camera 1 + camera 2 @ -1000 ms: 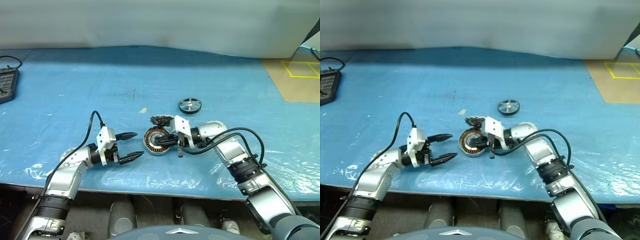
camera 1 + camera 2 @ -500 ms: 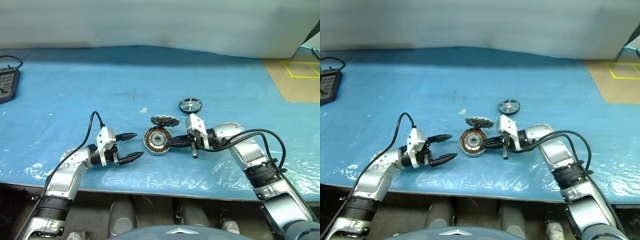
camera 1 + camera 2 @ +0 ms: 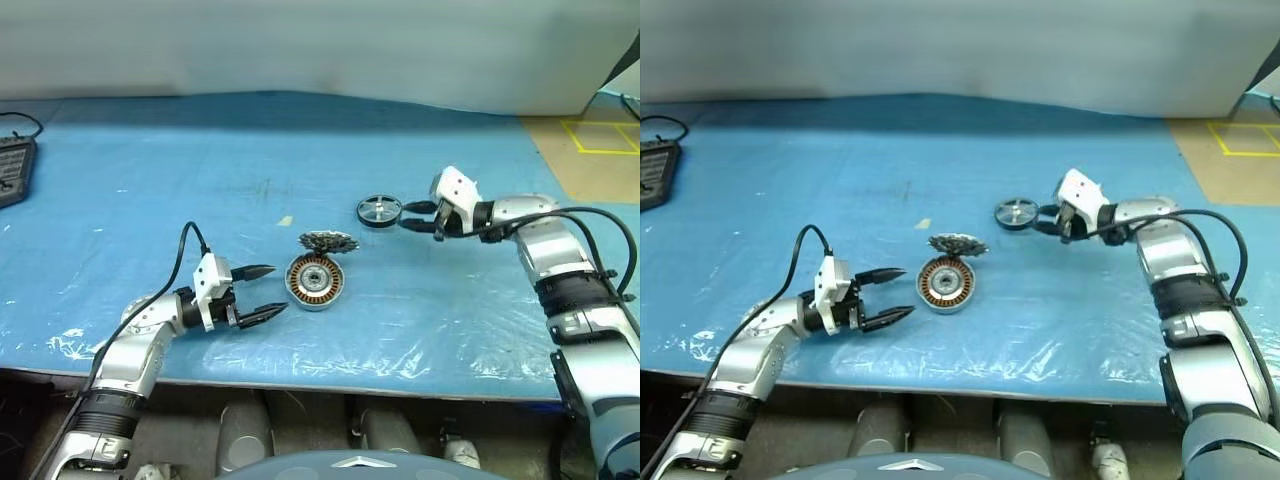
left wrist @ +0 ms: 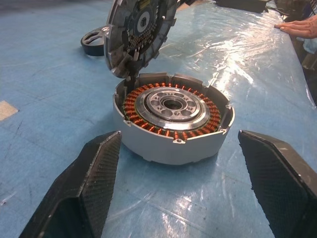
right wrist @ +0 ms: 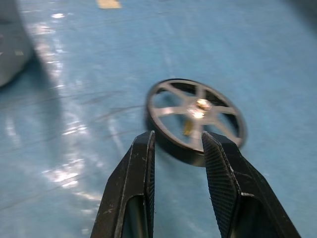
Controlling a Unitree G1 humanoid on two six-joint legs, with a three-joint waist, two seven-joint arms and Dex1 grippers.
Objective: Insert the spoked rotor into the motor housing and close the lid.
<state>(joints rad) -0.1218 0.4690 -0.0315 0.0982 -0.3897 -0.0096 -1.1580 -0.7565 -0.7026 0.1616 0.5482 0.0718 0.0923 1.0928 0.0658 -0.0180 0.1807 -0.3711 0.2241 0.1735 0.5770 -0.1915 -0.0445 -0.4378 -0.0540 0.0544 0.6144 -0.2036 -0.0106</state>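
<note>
The motor housing (image 3: pixel 316 281) sits on the blue table with its copper windings showing (image 4: pixel 173 119). The lid (image 3: pixel 329 241) stands tilted up at the housing's far edge, circuit-board face toward the housing (image 4: pixel 138 32). The spoked rotor (image 3: pixel 380 211) lies flat farther back and to the right. My right gripper (image 3: pixel 408 217) is just right of the rotor, pointing at it. Its fingers are a little apart and hold nothing, with the rotor's rim (image 5: pixel 195 119) just past the tips. My left gripper (image 3: pixel 278 289) is wide open and empty, just left of the housing.
A black device (image 3: pixel 15 165) with a cable lies at the table's far left edge. A small tan scrap (image 3: pixel 286 220) lies left of the lid. Crinkled clear film covers the table's front part (image 3: pixel 420 340). A person's hand (image 4: pixel 297 29) rests on the table.
My right gripper has left the housing, swung right and back to the rotor, and its shut fingers have parted. The left arm, housing and lid have not moved.
</note>
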